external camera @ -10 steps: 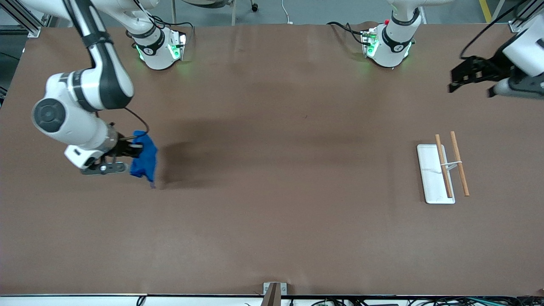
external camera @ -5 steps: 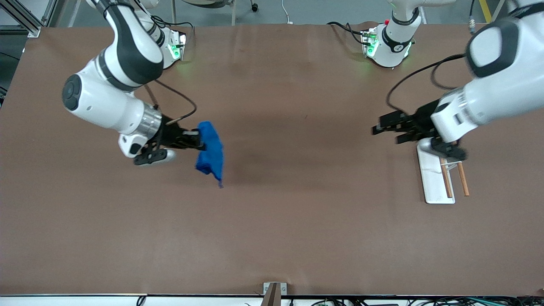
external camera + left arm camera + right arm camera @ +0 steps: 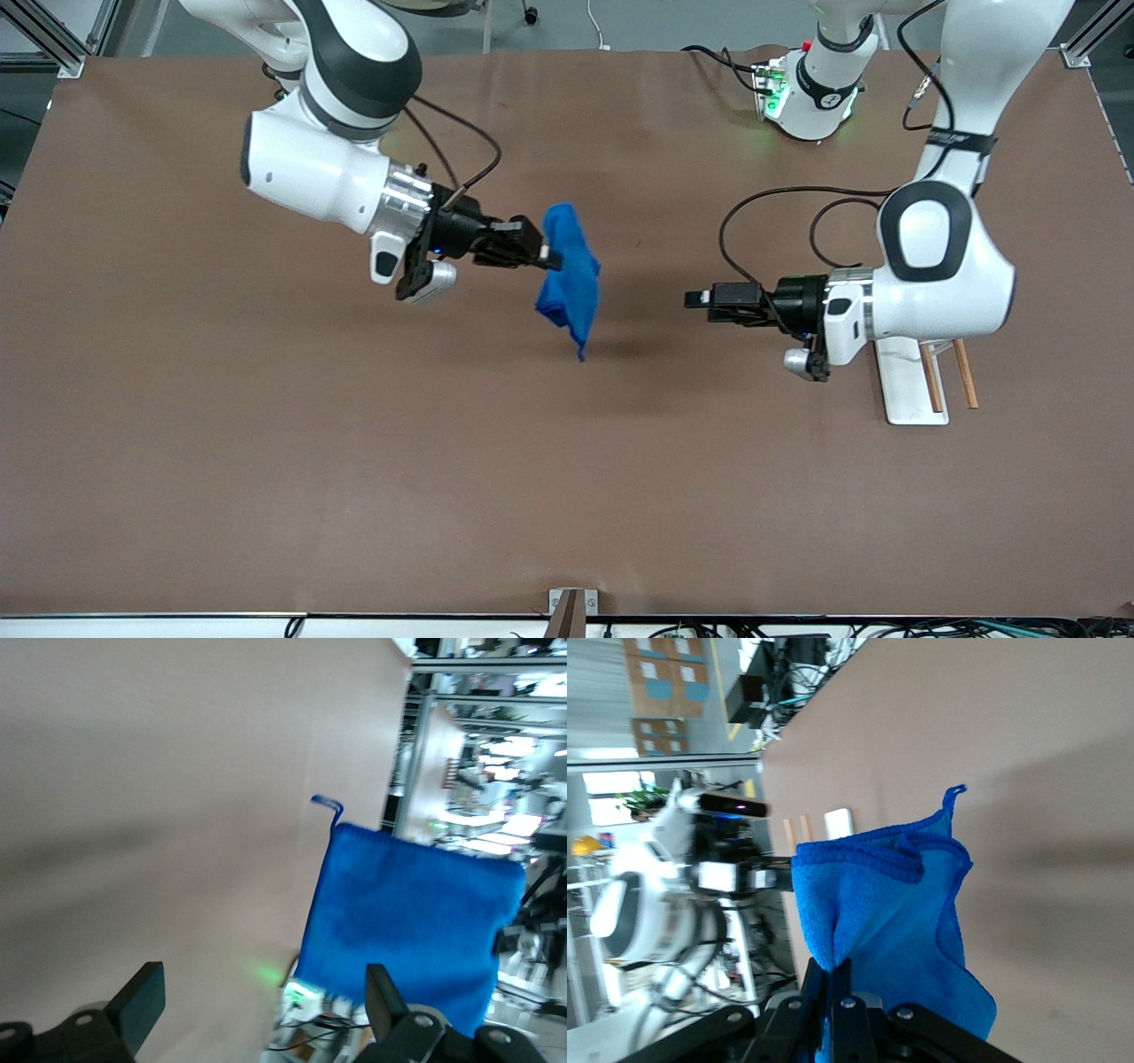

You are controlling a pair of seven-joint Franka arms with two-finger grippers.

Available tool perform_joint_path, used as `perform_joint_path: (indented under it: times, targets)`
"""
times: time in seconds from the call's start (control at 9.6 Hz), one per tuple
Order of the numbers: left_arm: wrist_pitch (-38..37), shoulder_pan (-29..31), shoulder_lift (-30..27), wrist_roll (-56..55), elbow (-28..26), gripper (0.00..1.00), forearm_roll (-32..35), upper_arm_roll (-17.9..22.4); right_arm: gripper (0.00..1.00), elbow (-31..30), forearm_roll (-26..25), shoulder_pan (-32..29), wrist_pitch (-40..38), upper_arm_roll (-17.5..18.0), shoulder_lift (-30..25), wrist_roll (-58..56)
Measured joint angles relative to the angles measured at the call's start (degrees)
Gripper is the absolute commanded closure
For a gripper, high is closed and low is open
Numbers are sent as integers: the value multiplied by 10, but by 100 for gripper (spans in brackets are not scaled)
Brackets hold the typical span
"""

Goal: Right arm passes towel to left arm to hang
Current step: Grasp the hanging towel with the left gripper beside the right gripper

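Roughly mid-task, by the look of it: pick-up done, hand-off and hanging both outstanding.

Toward the right arm's end of the worktop [image 3: 177,443], the right arm [image 3: 310,168] reaching out level, its hand [image 3: 542,257] clamped on the top edge of the towel [image 3: 567,279]. Towel up in the air over the middle of the worktop, draped down from that pinch, a loose corner hanging lowest, nothing resting on the surface.

Then a clear gap. Next along, the left hand [image 3: 695,299] over the worktop, pointing at the towel but not touching it; fingers apart in the wrist picture, ready to receive. Left arm [image 3: 939,275] folded above the rack [image 3: 904,390], a white base with two wooden rails standing toward the left arm's end, bare of any cloth.

Left to do, judging from this: close the gap, get the left fingers onto the cloth, release from the right, carry across and drape over a rail.

From the front view alone: the spacing between the two hands, the rack, the height of the towel off the surface. From the left wrist view: towel [image 3: 412,908] seen broad and flat, corner loop sticking out, and both left fingers [image 3: 142,997] spread wide with the cloth not yet between them. From the right wrist view: right fingers [image 3: 833,988] shut tight on a gathered fold of towel [image 3: 895,921], and the left hand [image 3: 731,873] visible farther off, facing in.
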Motion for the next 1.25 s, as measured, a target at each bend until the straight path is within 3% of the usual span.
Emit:
perform_joint_path:
  times: [0.21, 0.42, 0.73, 1.25]
  targets:
    - [-64, 4, 26, 42, -2, 14, -71, 0, 100, 30, 74, 3, 8, 19, 15, 0]
    - [-128, 9, 61, 129, -3, 22, -129, 0, 100, 48, 108, 9, 21, 24, 21, 0]
    - [-218, 22, 91, 157, -3, 25, -180, 0, 100, 58, 118, 15, 52, 43, 37, 0]
    - [-241, 20, 97, 175, -3, 28, -226, -4, 100, 63, 118, 15, 53, 43, 43, 0]
